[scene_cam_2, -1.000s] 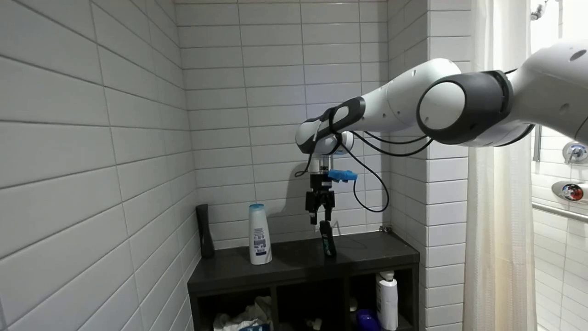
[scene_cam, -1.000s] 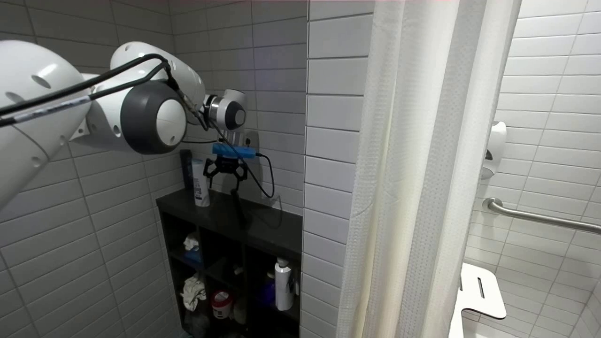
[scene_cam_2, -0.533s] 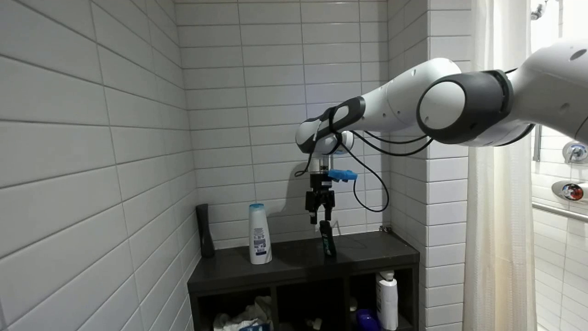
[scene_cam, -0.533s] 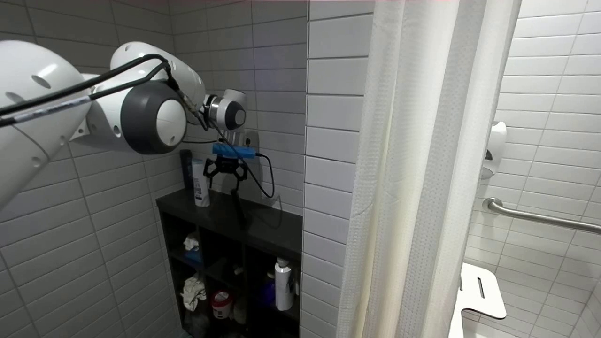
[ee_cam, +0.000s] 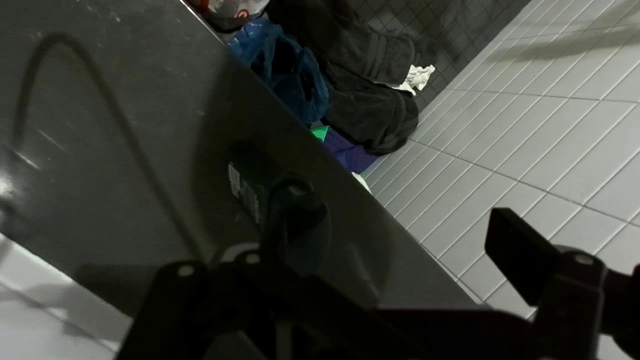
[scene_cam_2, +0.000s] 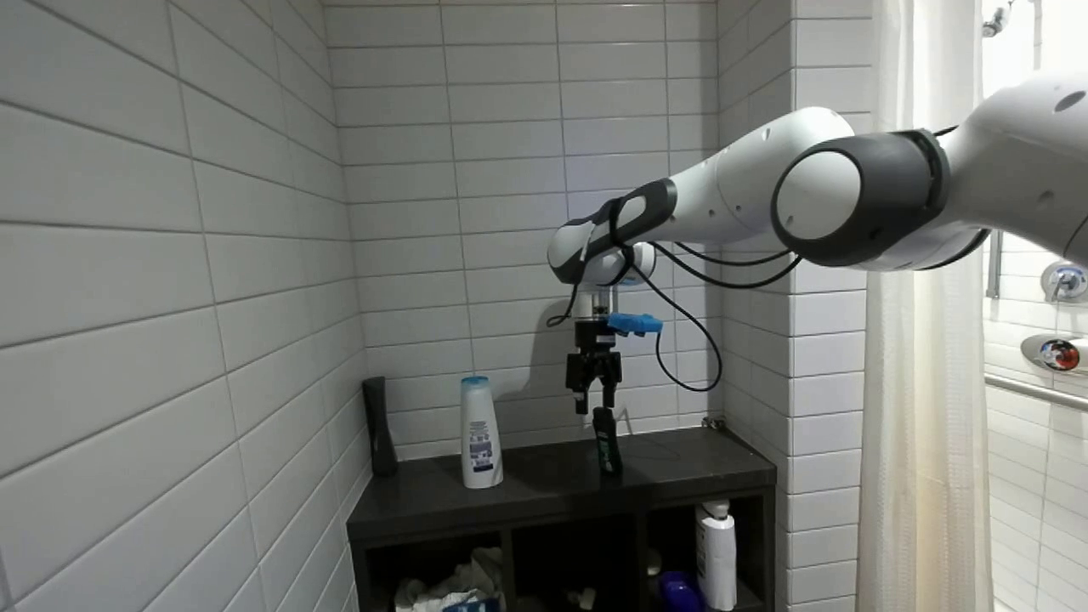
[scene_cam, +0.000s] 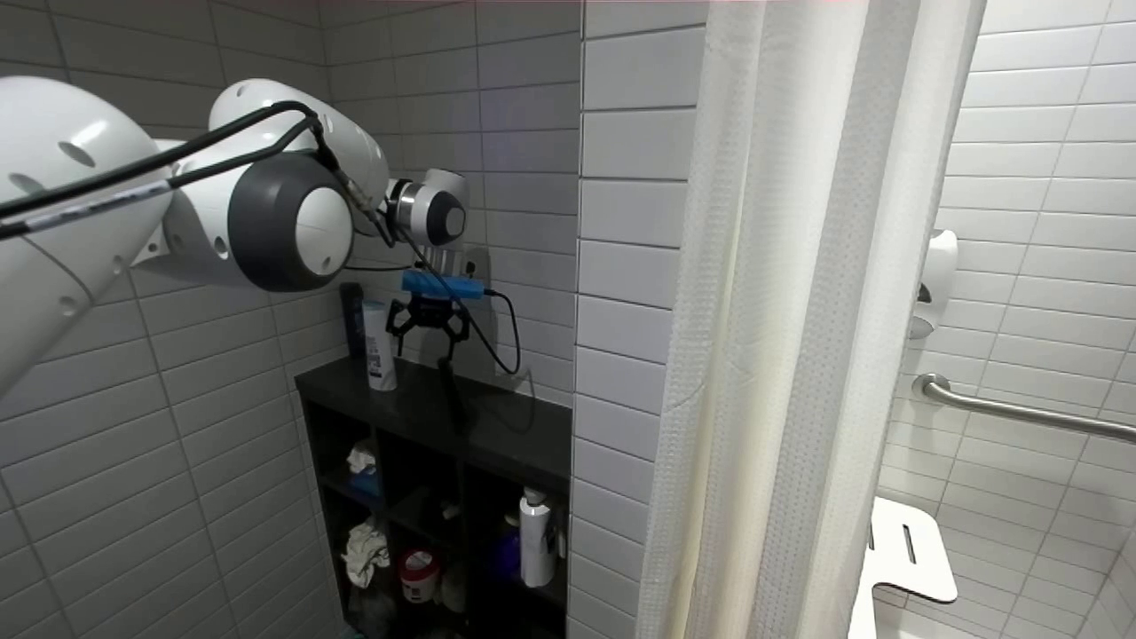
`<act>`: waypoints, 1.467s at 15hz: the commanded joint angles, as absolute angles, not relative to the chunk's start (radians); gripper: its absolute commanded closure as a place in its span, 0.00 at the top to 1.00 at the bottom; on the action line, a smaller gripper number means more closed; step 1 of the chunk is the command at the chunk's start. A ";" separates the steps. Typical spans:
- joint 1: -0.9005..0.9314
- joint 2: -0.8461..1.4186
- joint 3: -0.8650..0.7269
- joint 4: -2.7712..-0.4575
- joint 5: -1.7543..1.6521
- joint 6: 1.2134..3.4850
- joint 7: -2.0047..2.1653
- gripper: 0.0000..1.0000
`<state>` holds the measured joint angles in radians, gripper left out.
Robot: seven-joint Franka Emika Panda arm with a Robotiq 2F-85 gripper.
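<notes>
Tool (scene_cam_2: 595, 406) still, dk shelf (scene_cam_2: 544, 486) (shadowed), tiled rm (scene_cam_2: 510, 106)

Shower room: tiled walls (scene_cam_2: 510, 178), curtain (scene_cam: 799, 311), grab bar (scene_cam: 1029, 412), shower valve (scene_cam_2: 1064, 281).

The arm (scene_cam_2: 744, 183) is stretched out, the wrist (scene_cam_2: 605, 265) is bent over, and there, pointed downward, the gripper (scene_cam_2: 595, 405) is spread wide!
</notes>
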<state>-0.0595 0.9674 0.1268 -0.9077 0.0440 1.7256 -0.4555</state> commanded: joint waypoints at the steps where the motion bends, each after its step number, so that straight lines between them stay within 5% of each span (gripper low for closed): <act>1: -0.066 0.980 0.117 -0.890 0.048 1.710 -0.420 1.00; 22: -0.122 1.071 0.042 -0.861 -0.007 1.656 -0.440 1.00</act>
<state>-0.1154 1.0472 0.0576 -0.8906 0.0115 1.6797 -0.4281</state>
